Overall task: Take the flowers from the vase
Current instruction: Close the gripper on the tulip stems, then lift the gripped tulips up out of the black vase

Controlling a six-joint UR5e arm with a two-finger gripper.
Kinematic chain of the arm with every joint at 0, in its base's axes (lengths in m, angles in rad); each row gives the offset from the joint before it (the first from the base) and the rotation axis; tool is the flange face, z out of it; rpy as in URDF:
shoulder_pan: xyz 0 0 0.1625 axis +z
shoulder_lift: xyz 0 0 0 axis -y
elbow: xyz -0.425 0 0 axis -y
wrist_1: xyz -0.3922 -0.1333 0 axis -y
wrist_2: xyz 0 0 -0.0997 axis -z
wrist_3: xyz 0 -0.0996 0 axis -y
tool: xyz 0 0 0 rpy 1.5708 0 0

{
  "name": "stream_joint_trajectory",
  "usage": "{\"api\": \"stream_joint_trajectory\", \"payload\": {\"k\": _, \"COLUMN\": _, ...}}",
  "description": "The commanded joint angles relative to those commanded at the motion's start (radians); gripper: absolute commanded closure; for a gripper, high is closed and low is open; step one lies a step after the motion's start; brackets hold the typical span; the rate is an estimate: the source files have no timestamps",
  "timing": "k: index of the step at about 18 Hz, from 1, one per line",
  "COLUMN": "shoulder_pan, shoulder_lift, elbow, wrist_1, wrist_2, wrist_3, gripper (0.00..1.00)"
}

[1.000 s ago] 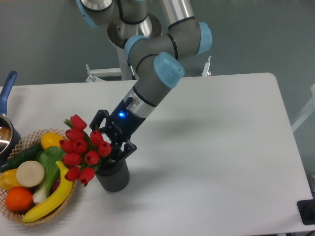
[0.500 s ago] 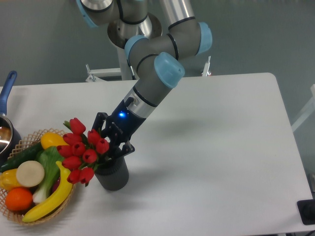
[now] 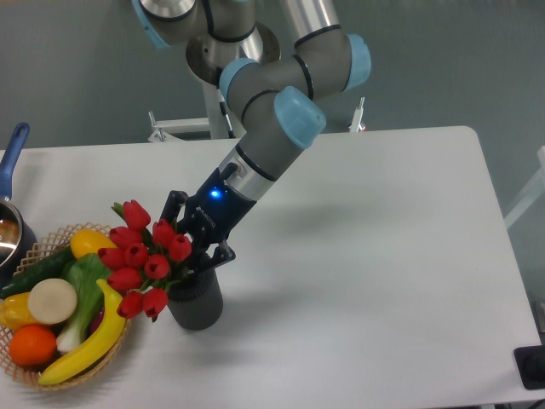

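Observation:
The flowers (image 3: 143,259), a bunch of red tulip buds with green leaves, lean out to the left over the mouth of the vase (image 3: 197,305), a short dark grey ribbed cylinder near the table's front left. My gripper (image 3: 191,254) reaches down from the upper right and is shut on the flowers' stems just above the vase rim. Buds and leaves hide the fingertips. The stem ends are still inside the vase.
A wicker basket (image 3: 53,235) of fruit and vegetables sits directly left of the vase, under the hanging buds. A pot with a blue handle (image 3: 14,145) stands at the far left edge. The arm's base is behind the table at centre.
The jaws have closed on the stems, bunching the buds together. Gripper and flowers have since shifted slightly upward and to the right.

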Motion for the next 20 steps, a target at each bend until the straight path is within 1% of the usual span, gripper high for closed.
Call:
{"api": "stream_joint_trajectory", "payload": {"k": 3, "shoulder_pan": 0.028, "shoulder_lift": 0.023, "elbow": 0.000, "wrist_1": 0.000, "wrist_2": -0.051, "wrist_3": -0.028, "gripper": 0.52}}
{"api": "stream_joint_trajectory", "payload": {"k": 5, "shoulder_pan": 0.035, "shoulder_lift": 0.034, "elbow": 0.000, "wrist_1": 0.000, "wrist_2": -0.063, "wrist_3": -0.043, "gripper": 0.52}}
{"api": "stream_joint_trajectory", "payload": {"k": 8, "shoulder_pan": 0.040, "shoulder_lift": 0.041, "elbow": 0.003, "wrist_1": 0.000, "wrist_2": -0.077, "wrist_3": -0.075, "gripper": 0.52}}
{"api": "stream_joint_trajectory", "payload": {"k": 13, "shoulder_pan": 0.064, "shoulder_lift": 0.046, "elbow": 0.006, "wrist_1": 0.000, "wrist_2": -0.196, "wrist_3": -0.086, "gripper": 0.52}}
{"api": "stream_joint_trajectory", "payload": {"k": 17, "shoulder_pan": 0.078, "shoulder_lift": 0.058, "elbow": 0.015, "wrist_1": 0.000, "wrist_2": -0.212, "wrist_3": -0.104, "gripper": 0.52}}
{"api": "stream_joint_trajectory", "payload": {"k": 20, "shoulder_pan": 0.097, "shoulder_lift": 0.066, "elbow": 0.032, "wrist_1": 0.000, "wrist_2": -0.258, "wrist_3": -0.135, "gripper": 0.52}}
